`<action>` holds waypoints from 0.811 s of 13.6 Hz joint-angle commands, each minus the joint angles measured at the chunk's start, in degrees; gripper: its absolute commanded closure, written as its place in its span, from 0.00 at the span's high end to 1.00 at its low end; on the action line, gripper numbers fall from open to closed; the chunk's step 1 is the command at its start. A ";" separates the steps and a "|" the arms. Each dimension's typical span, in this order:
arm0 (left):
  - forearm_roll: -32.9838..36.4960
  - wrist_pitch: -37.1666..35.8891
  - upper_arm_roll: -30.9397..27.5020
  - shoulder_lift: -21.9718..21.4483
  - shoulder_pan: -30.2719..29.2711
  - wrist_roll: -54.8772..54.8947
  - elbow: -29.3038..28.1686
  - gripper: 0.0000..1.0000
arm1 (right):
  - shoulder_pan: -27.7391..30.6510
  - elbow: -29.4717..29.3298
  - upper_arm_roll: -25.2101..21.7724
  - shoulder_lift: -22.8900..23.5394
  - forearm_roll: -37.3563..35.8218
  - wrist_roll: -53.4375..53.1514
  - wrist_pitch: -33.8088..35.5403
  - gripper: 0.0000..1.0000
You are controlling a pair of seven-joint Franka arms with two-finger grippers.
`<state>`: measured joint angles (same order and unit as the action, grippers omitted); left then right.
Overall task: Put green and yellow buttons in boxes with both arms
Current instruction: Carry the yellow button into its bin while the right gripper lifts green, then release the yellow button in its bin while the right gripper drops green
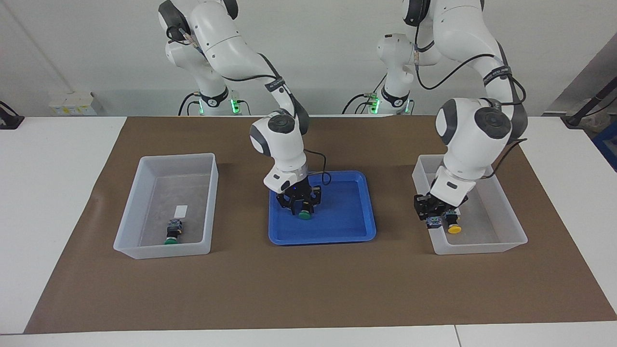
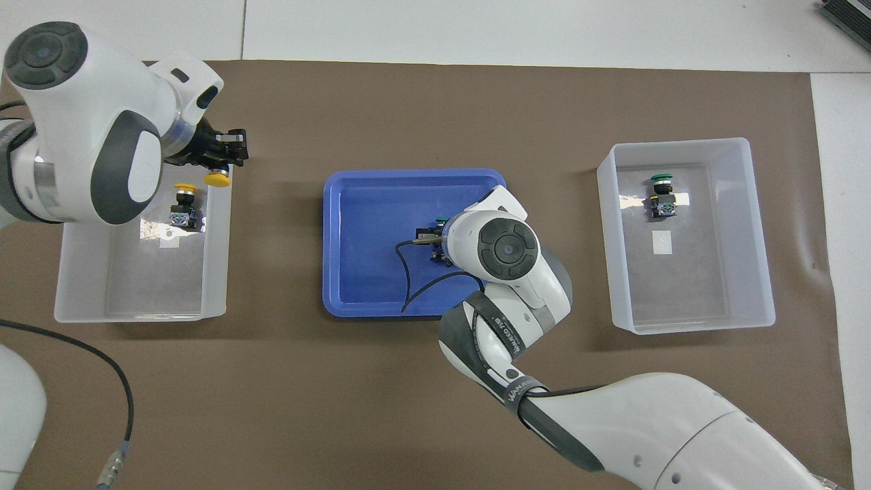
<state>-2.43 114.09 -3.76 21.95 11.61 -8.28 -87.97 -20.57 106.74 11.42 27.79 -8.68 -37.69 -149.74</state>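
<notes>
My left gripper (image 1: pixel 434 213) (image 2: pixel 219 163) is shut on a yellow button (image 2: pixel 218 180), hanging over the tray-side rim of the box (image 1: pixel 512 219) (image 2: pixel 212 265) at the left arm's end. Another yellow button (image 1: pixel 453 228) (image 2: pixel 184 201) lies in that box. In the blue tray (image 1: pixel 347 229) (image 2: pixel 360 224), my right gripper (image 1: pixel 302 208) is down around a green button (image 1: pixel 304 216) (image 2: pixel 441 220). The arm's wrist hides most of that button from above. The box (image 1: pixel 212 202) (image 2: pixel 761 231) at the right arm's end holds a green button (image 1: pixel 171 233) (image 2: pixel 661 195).
Everything stands on a brown mat (image 1: pixel 308 289) over a white table. A black cable (image 2: pixel 404 272) from the right arm loops down over the tray. Each box has a small white label (image 1: pixel 181 210) on its floor.
</notes>
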 commanded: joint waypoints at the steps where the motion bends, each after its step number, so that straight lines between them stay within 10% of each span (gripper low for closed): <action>1: 0.06 -2.56 -0.10 -0.24 -2.28 5.45 1.22 0.00 | 0.26 0.67 0.10 -0.63 -1.34 -1.51 0.24 0.10; 11: 3.66 6.14 -0.37 -2.53 -9.84 19.26 -7.74 0.00 | 8.51 1.89 0.10 -13.45 -1.25 11.66 14.55 0.00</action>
<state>0.14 117.25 -4.50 21.77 2.72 9.05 -91.63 -14.40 106.44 11.05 18.75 -8.86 -28.26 -138.06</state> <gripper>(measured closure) 0.542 0.683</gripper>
